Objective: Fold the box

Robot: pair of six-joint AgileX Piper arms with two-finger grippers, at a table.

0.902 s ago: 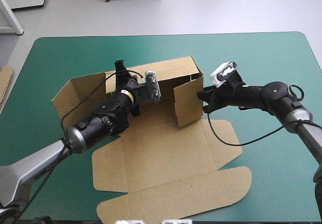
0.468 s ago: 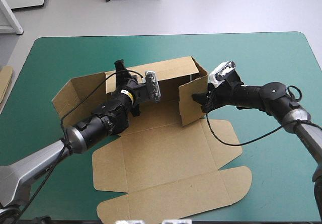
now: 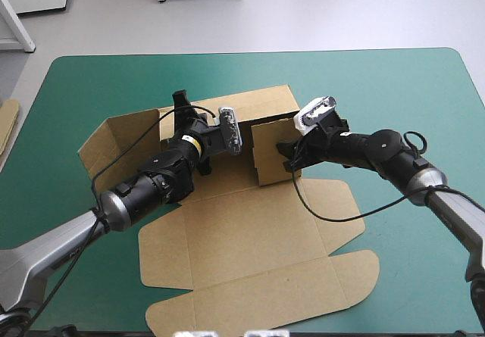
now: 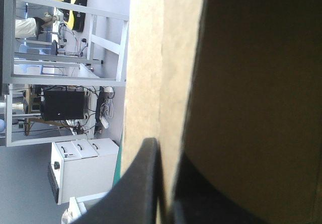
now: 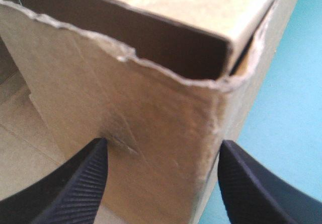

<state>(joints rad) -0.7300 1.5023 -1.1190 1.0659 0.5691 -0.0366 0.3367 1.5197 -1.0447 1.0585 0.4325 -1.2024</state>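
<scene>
The brown box (image 3: 242,231) lies in the middle of the teal-green table, its rear wall (image 3: 250,104) standing upright. My left gripper (image 3: 180,101) reaches over that wall from inside; in the left wrist view it (image 4: 166,148) is shut on the wall's top edge (image 4: 151,58). The right side flap (image 3: 269,151) stands upright, swung in over the box floor. My right gripper (image 3: 288,155) presses against its outer face. In the right wrist view its open fingers (image 5: 162,146) stand apart, the flap (image 5: 151,113) filling the space ahead of them. The left side flap (image 3: 114,144) leans outward.
The lid and its tuck flaps (image 3: 258,284) lie flat toward the table's near edge. An edge of more board (image 3: 6,121) shows at the table's left edge. Bare teal-green cover (image 3: 409,87) lies to the right of and beyond the box.
My right gripper has moved left and swung the right side flap inward over the box floor. The left arm has stayed on the rear wall.
</scene>
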